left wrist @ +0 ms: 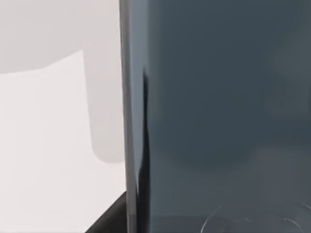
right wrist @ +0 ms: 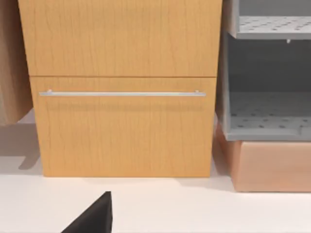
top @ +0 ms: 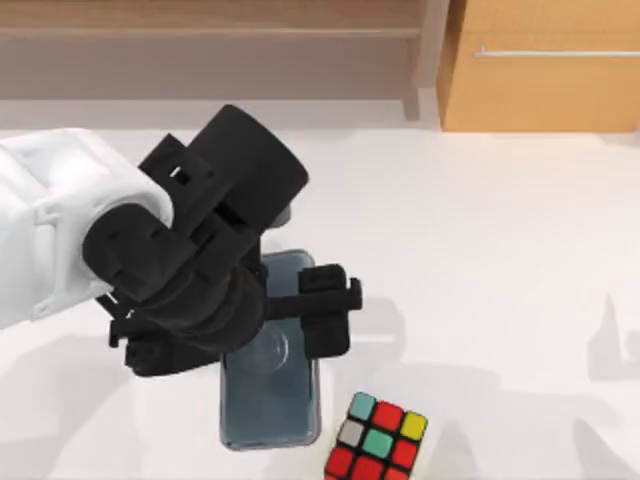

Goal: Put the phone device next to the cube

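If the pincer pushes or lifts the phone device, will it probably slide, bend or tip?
The phone device looks like a thin flat slab lying on the table, so tipping or rolling seems unlikely. Its glossy face suggests it may slip under the left pincer. It appears rigid, probably not floppy.

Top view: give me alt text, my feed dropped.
The left gripper sits over the phone device, which lies flat on the white table. The cube rests just right of the phone's near end, by the view's bottom edge.
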Controlling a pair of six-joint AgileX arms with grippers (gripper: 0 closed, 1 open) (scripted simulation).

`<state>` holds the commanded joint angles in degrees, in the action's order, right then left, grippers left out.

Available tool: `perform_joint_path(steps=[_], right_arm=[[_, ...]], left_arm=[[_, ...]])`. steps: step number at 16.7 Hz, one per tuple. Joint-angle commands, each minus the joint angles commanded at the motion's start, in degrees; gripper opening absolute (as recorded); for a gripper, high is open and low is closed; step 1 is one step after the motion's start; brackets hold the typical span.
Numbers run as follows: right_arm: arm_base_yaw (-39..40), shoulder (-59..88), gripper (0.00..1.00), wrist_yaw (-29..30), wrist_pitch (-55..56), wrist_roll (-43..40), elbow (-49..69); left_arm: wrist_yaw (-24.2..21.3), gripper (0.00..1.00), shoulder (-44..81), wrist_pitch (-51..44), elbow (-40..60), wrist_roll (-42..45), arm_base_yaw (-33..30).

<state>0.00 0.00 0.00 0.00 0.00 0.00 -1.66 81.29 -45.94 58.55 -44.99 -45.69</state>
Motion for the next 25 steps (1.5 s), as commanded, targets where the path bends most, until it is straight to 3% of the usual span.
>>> perform_joint_path(steps=[18, 24, 25], right_arm=[[0.00, 0.00, 1.00, 0.00, 0.00, 0.00, 0.00], [0.00, 0.00, 1.00, 0.00, 0.00, 0.00, 0.00], [0.00, 0.00, 1.00, 0.00, 0.00, 0.00, 0.00]], left_arm=[[2.03, 0.00, 11.03, 4.40, -13.51, 0.97, 0.49], [2.07, 0.00, 11.40, 4.39, -13.89, 0.98, 0.50], [2.07, 0.08, 11.40, 4.39, -13.89, 0.98, 0.50]])
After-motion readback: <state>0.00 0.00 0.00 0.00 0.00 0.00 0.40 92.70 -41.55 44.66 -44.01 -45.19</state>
